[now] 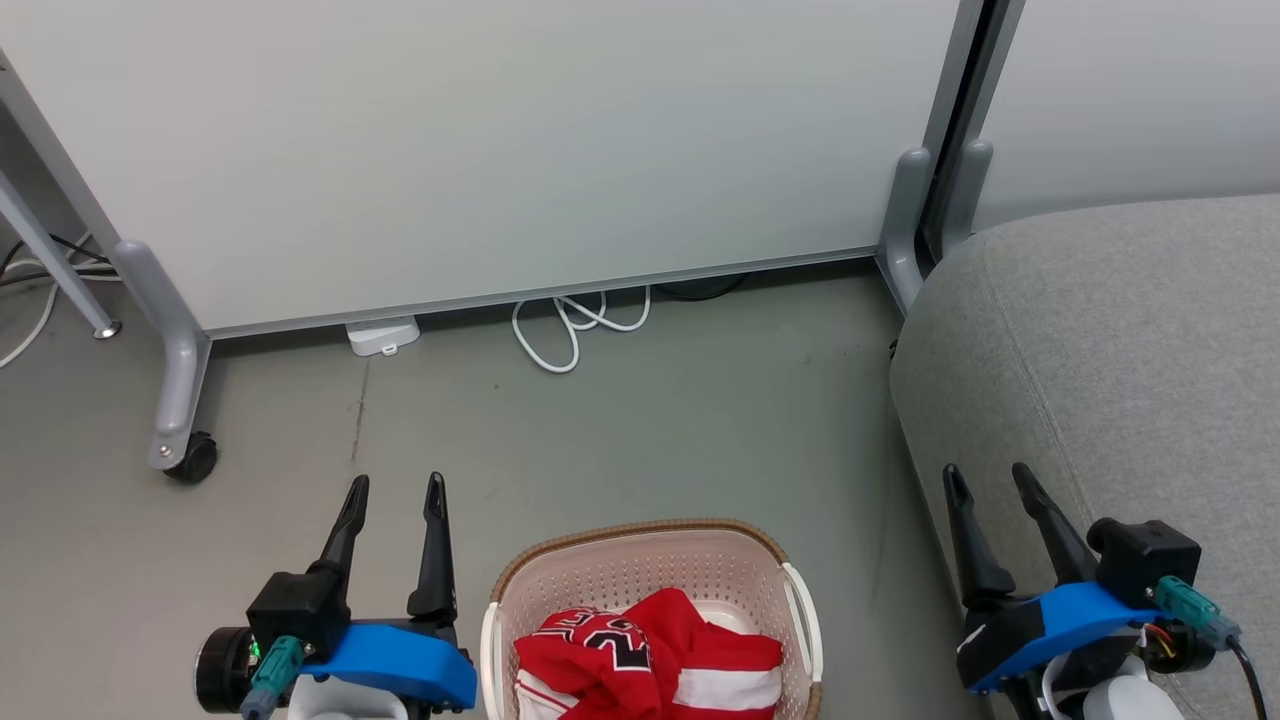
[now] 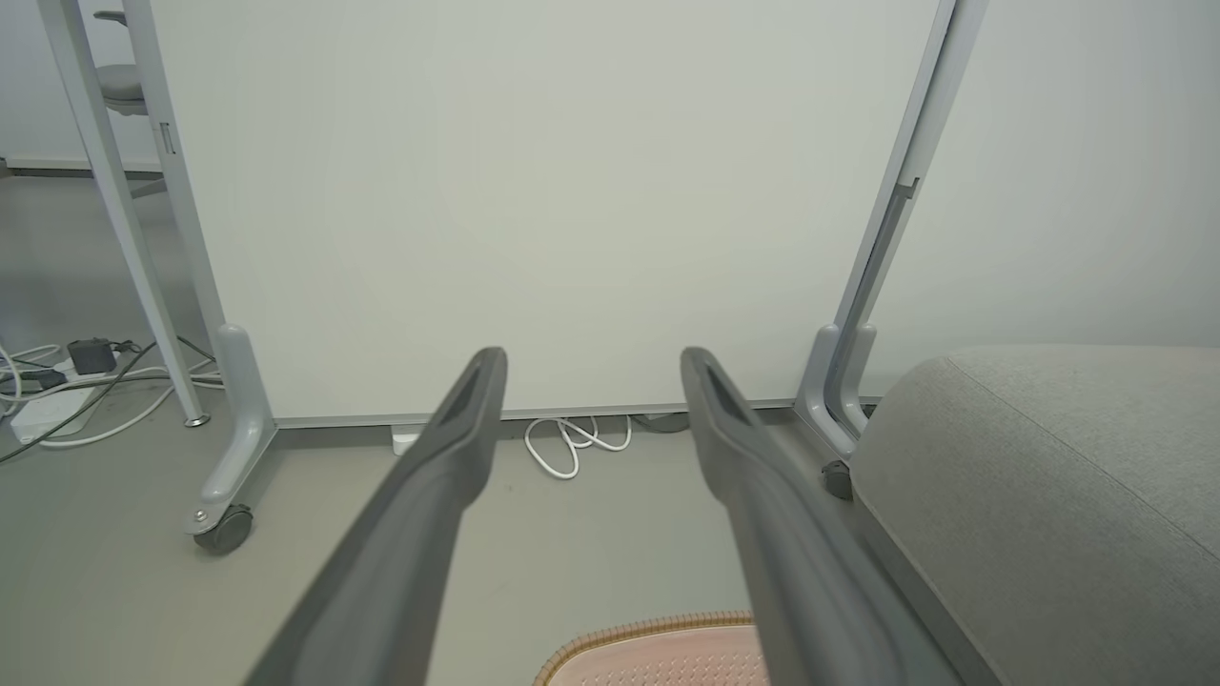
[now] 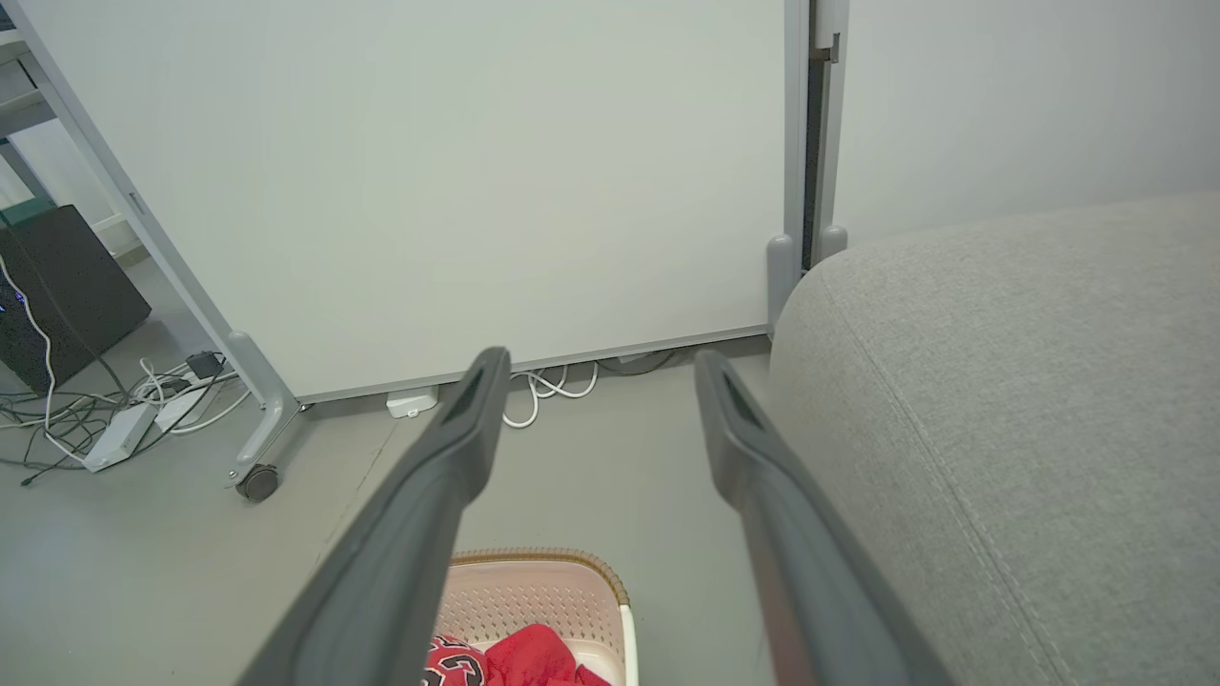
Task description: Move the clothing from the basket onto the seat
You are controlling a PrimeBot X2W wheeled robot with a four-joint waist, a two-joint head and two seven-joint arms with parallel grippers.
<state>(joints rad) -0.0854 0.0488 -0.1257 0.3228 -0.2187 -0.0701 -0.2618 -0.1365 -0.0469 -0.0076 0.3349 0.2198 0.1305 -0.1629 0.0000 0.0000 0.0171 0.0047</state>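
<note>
The cream basket [image 1: 640,560] with a brown rim stands on the floor at the bottom middle of the head view. Inside it lie the red jersey [image 1: 590,640] with number print and the plain red garment [image 1: 725,685] with a white band. The grey sofa [image 1: 1120,370] rises at the right. My left gripper [image 1: 397,492] hangs open left of the basket, empty. My right gripper [image 1: 990,480] is open beside the sofa's edge, right of the basket. The right wrist view shows the basket [image 3: 543,595], a bit of red cloth [image 3: 519,662] and the sofa [image 3: 1029,400].
A white partition on grey legs with a castor [image 1: 195,460] stands behind the basket. A white cable [image 1: 575,325] and an adapter [image 1: 382,335] lie at its foot. More cables and a power strip [image 3: 119,433] lie at the left. Grey floor separates basket and partition.
</note>
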